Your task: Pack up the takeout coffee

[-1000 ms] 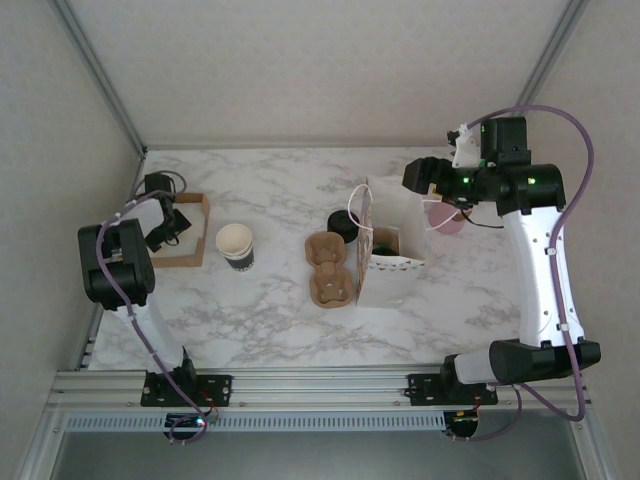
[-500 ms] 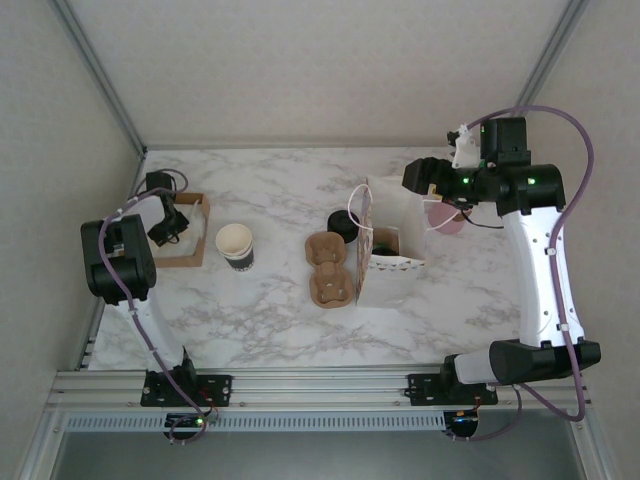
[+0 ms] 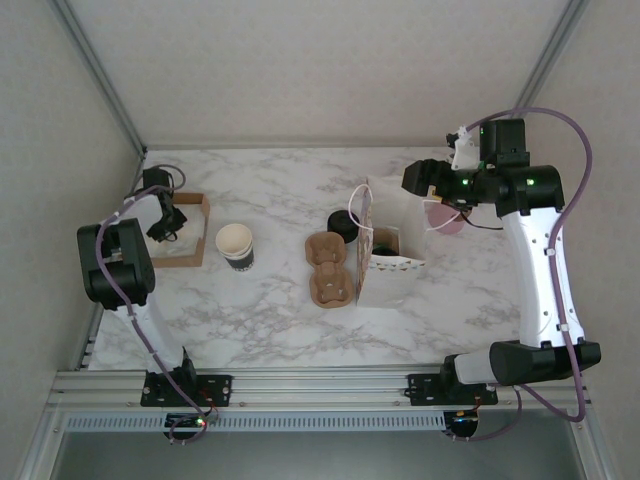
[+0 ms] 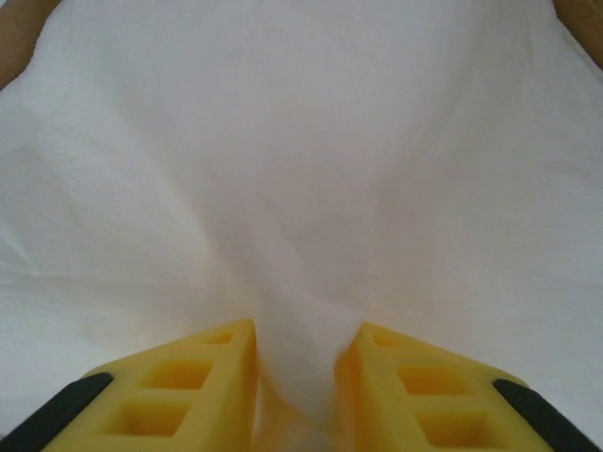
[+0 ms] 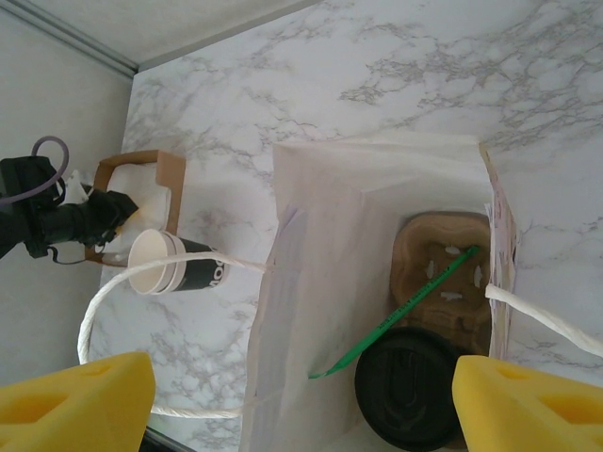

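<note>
The right claw [image 5: 301, 403] hangs over the mouth of the white paper bag [image 5: 325, 235], spread wide and holding nothing, with one yellow fingertip to either side of the opening. Just below it, nearer the finger at the right of the wrist view, the takeout coffee [image 5: 411, 386] sits down inside the bag with its black lid up. The lid touches the end of a brown cardboard carrier [image 5: 424, 245], and a green stirrer [image 5: 394, 312] lies aslant across that carrier.

Across the table, the left claw [image 4: 300, 377] is closing on a raised fold of white napkin [image 4: 301, 188] in the cardboard tray [image 3: 185, 258] by the left wall. The coffee is well apart from this claw. Between them stand the lidless cup stack [image 3: 235, 245], a second carrier [image 3: 330, 270] and the bag's left wall. A round black item [image 3: 343, 225] stands just left of the bag; I cannot tell whether it is a lid or a cup.
</note>
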